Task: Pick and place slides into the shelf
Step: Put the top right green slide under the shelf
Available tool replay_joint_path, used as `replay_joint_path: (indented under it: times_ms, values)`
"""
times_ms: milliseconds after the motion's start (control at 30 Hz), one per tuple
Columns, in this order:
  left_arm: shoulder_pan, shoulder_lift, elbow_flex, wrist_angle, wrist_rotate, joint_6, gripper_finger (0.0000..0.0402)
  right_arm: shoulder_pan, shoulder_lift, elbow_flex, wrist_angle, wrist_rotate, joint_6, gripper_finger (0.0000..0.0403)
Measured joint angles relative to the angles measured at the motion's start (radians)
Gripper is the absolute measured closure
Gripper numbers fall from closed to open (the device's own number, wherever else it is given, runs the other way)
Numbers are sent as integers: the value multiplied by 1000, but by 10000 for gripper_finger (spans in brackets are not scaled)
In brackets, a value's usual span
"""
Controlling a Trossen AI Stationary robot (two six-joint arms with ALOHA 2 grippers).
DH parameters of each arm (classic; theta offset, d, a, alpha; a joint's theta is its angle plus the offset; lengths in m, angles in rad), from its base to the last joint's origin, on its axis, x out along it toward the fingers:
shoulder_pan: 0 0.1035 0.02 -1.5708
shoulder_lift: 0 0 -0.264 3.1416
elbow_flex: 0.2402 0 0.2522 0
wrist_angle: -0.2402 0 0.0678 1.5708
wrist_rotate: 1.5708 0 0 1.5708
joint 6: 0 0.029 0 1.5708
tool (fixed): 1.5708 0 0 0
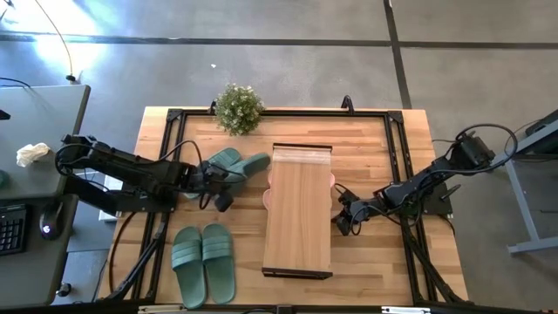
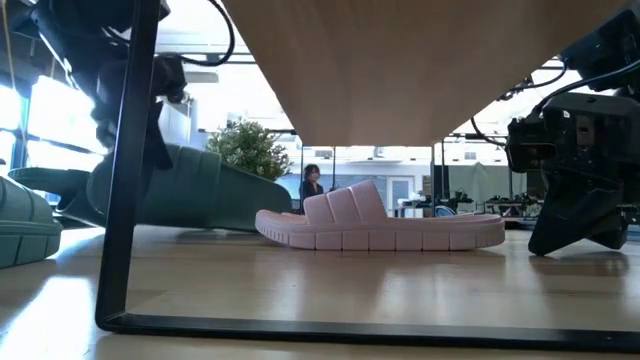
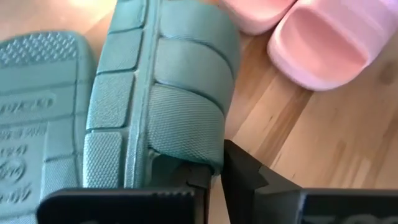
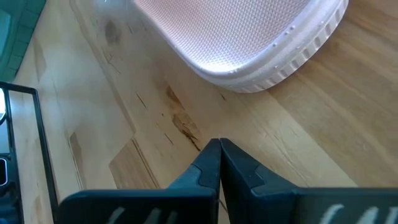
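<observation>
1. My left end effector [image 3: 214,177] is clamped on the edge of a soft sage-green slide's wide strap [image 3: 186,106], left of the low light-wood shelf [image 1: 298,209]; so thin a bite could slip on lifting.
2. Its twin [image 1: 220,160] touches it and may drag along.
3. The pink slides [image 3: 323,43] under the shelf could be shoved.
4. My right end effector [image 4: 219,158], pressed together and empty, waits right of the shelf on the counter [image 1: 375,253].

Pink slides [image 1: 330,180] block shelf [image 1: 298,209] underside; front right tabletop free.

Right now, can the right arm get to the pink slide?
Probably yes. The right gripper, shut, sits on bare wood just short of the pink slide, with nothing between them, though the shelf stands over it.
</observation>
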Motion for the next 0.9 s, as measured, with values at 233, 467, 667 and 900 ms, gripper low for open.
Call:
replay_joint_path:
  times_ms: [233,467,667,900]
  values:
    - [0,-69,1,17,-11,-4,395,-1,-5,-1,-2,-10,22,403]
    - [0,-186,115,-205,-149,-3,398,1,-71,-2,-82,-17,28,403]
    - [0,-243,244,-438,-243,-1,399,1,-157,-2,-217,3,45,403]
    - [0,-257,387,-439,-269,172,400,1,-301,-2,-328,64,55,403]
